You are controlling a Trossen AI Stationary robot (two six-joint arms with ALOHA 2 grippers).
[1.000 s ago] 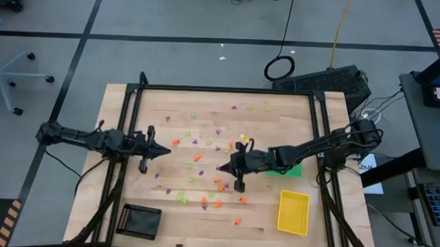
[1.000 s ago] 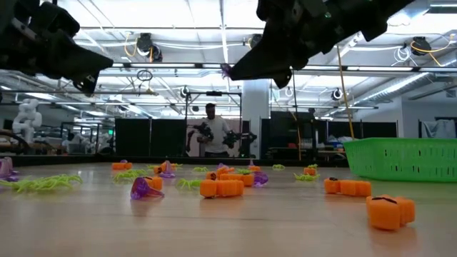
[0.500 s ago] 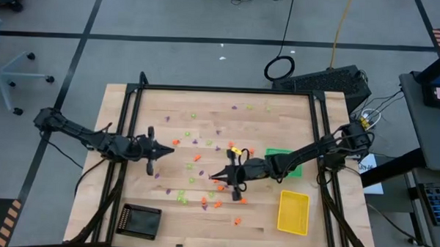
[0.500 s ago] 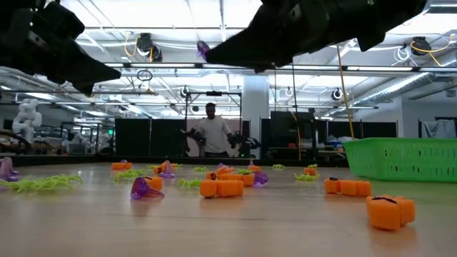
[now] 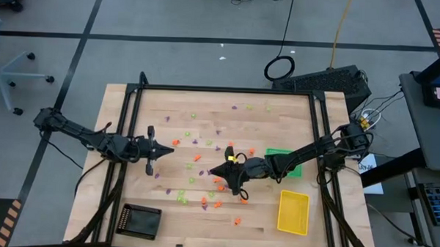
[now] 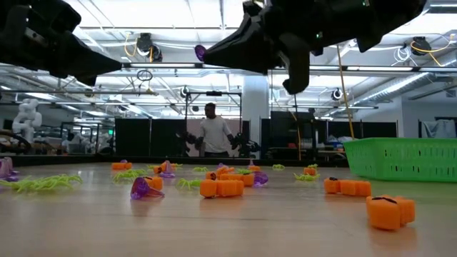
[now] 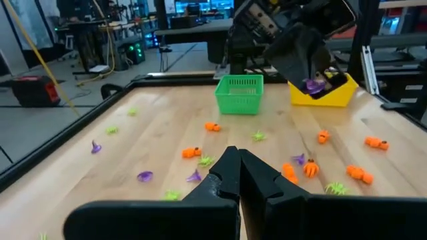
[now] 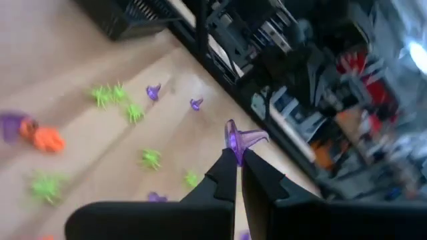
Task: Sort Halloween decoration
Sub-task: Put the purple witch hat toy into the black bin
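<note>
Pinches a featherlight, stiff purple witch hat (image 8: pixel 241 139) by its thin brim, right end effector (image 8: pixel 235 157) clamped, lifted above desk (image 5: pixel 279 111).

Robotics lab: wooden bench (image 5: pixel 206 101) in a black frame on grey taped floor, ceiling strip lights (image 6: pixel 221 32), cable-strung overhead trusses, equipment racks and a standing person (image 6: pixel 213 132) beyond.
</note>
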